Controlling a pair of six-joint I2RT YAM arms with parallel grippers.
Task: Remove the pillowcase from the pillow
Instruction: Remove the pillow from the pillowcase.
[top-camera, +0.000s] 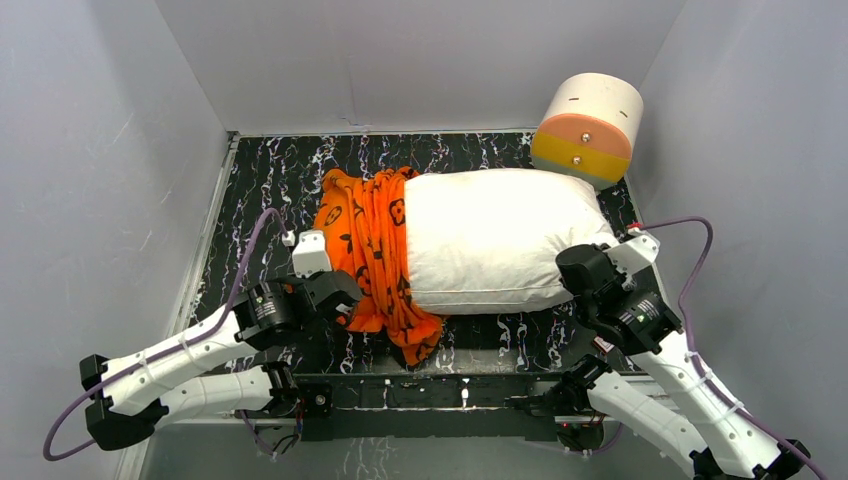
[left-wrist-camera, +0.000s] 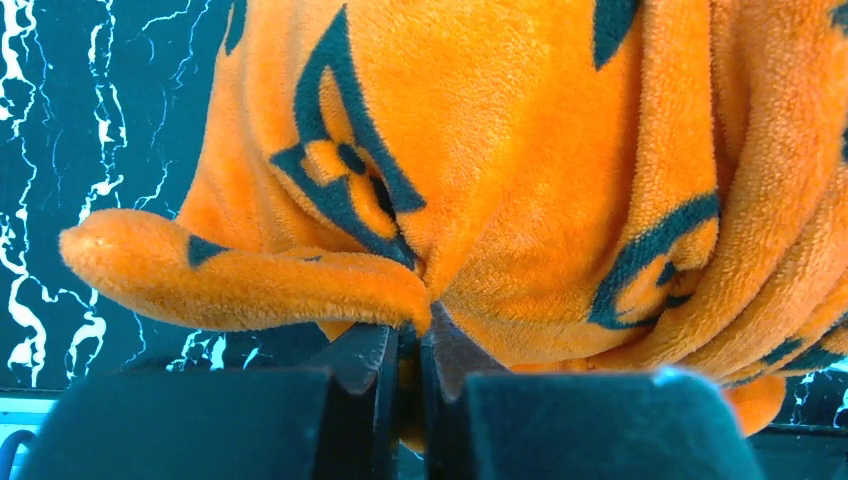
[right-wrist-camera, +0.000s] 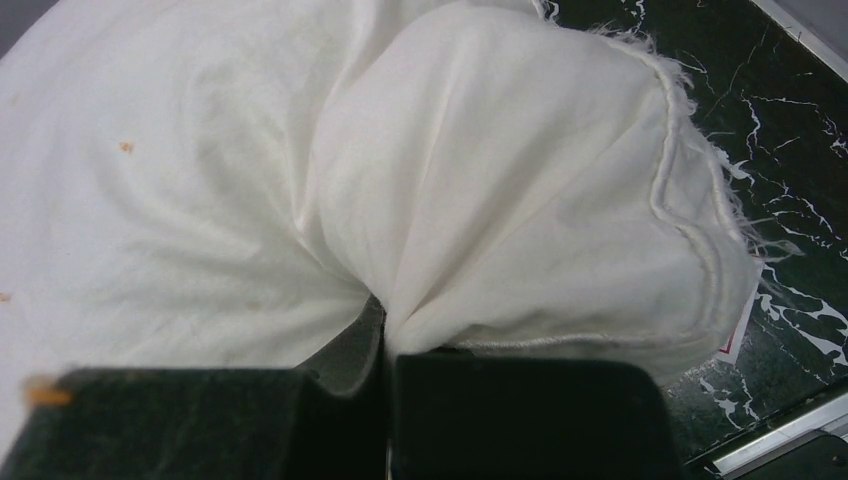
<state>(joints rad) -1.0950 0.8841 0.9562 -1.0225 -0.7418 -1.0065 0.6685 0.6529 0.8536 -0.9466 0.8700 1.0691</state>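
Bases of both arms sit along the near edge of the black, white-veined table (top-camera: 262, 170), and each arm reaches in to one end of the bundle. The left gripper (top-camera: 343, 293) meets the near left side of the pillowcase (top-camera: 368, 235). Its wrist view shows the jaws drawn almost together, with a fold of orange plush caught between them. The right gripper (top-camera: 583, 272) is at the near right corner of the pillow (top-camera: 495, 240), jaws closed on a pinch of white cloth just beside the frayed corner seam.

The pillowcase is bright orange fleece with black flower and circle motifs. It is gathered in thick pleats around the pillow's left end, with a tail spilling toward the near edge. Most of the pillow lies bare, white and plump, across the middle of the table.

Only the overhead view shows how much white is uncovered. Only the wrist views show the fuzzy pile, the fine creases and a few orange specks on the white cloth. From above, both sets of fingertips are lost against fabric, and the pillow's left end is hidden under orange folds. A small label at the pillow's corner is too small to read.

Farther back, a white-and-orange drum (top-camera: 590, 125) stands at the far right, just behind the pillow. Whether they touch is unclear.
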